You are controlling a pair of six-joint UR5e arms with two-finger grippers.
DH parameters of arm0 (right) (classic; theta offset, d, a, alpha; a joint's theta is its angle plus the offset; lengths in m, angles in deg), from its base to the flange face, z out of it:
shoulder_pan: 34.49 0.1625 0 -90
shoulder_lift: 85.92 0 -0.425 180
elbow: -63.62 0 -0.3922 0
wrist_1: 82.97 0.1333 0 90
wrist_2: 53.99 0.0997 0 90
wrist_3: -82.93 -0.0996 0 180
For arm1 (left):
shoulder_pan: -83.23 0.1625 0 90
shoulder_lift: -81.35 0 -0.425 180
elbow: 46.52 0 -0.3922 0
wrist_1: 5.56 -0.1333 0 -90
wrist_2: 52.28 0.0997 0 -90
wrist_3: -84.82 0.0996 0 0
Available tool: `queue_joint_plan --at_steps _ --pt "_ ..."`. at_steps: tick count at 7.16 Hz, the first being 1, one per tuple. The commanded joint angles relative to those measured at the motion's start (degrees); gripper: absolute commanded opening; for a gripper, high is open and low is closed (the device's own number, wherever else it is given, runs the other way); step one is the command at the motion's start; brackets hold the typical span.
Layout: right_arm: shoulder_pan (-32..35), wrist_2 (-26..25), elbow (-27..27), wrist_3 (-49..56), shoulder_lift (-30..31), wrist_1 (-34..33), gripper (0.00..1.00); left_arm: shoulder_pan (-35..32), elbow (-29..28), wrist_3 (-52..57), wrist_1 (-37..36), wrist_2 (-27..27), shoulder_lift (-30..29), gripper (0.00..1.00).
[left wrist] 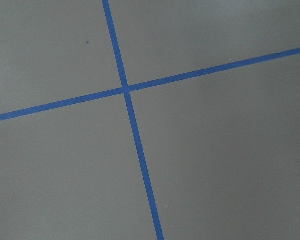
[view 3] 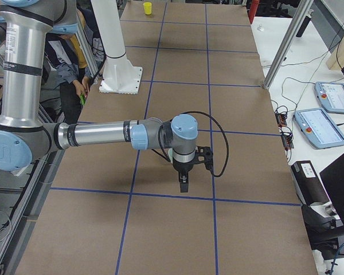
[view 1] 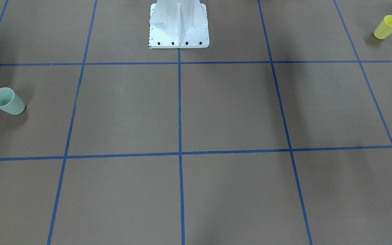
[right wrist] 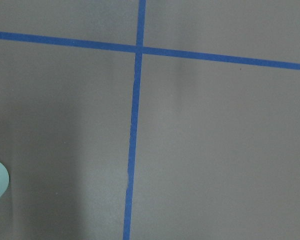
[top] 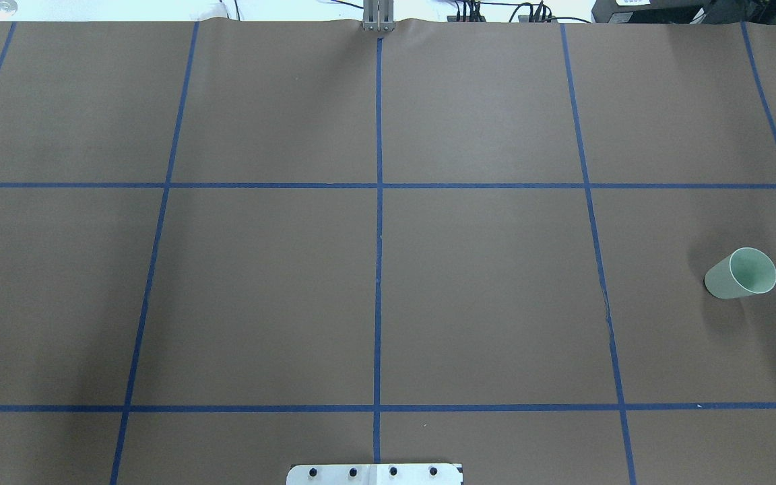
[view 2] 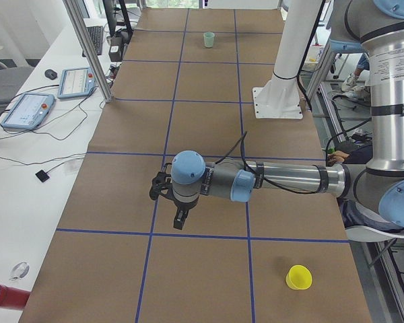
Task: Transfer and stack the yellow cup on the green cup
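**Stacking not begun: two cups stand apart, neither held**

The jaws of the left gripper [view 2: 179, 223] are pointed straight down over the middle of the counter [view 1: 233, 109]. Nothing is seen between them. Whether they are parted or closed cannot be told, as they appear only in a side view. The same is true of the right gripper [view 3: 184, 188], which hangs downward over a blue tape line [view 3: 160, 195] with nothing held.

The yellow cup [view 2: 299, 277] is found at the robot's left end of the counter, close to the robot's own edge and apart from the left gripper. The green cup [top: 740, 273] is set at the robot's right end, in the middle row of taped squares. The two cups are well apart, with the white pedestal [view 1: 179, 23] between them along the counter.

Both cups are judged to be standing upright: narrow base down, open mouth up, long axis vertical. The lean seen in the wide views is taken to be a lens effect.

By this showing, no part of the task is done. The yellow cup is yet to be grasped, carried across, possibly handed between arms, and lowered mouth-up into the green cup.
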Motion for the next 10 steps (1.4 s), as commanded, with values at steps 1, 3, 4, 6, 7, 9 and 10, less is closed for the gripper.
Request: queue_joint_plan --at_steps 1,3,4,6,7,9,10 --pt "-0.04 -0.15 -0.34 -0.31 -0.09 6.03 1.0 -0.01 -0.77 -0.09 1.88 0.49 -2.85 1.0" --pt "-0.12 2.29 -2.54 -0.22 -1.5 6.22 1.0 -0.27 -2.26 -0.17 2.78 1.72 -6.9 1.0" --pt "-0.12 2.31 -3.5 0.56 -1.24 6.39 1.0 -0.36 -1.93 0.0 3.39 1.73 -6.91 1.0" --pt "-0.12 2.39 -5.69 1.71 -0.8 6.31 1.0 -0.36 -1.32 0.08 4.96 1.82 -6.3 1.0" --pt "-0.12 3.61 -6.66 1.8 -0.53 6.39 1.0 -0.28 -1.92 -0.7 5.33 1.9 -6.38 1.0" --pt "-0.04 3.8 -6.85 1.89 0.6 6.57 1.0 -0.8 1.75 -11.1 5.24 14.11 -5.94 1.0" --pt "-0.04 4.15 -6.76 1.89 0.78 6.57 1.0 -0.63 4.55 -20.47 5.07 20.82 -6.11 1.0"
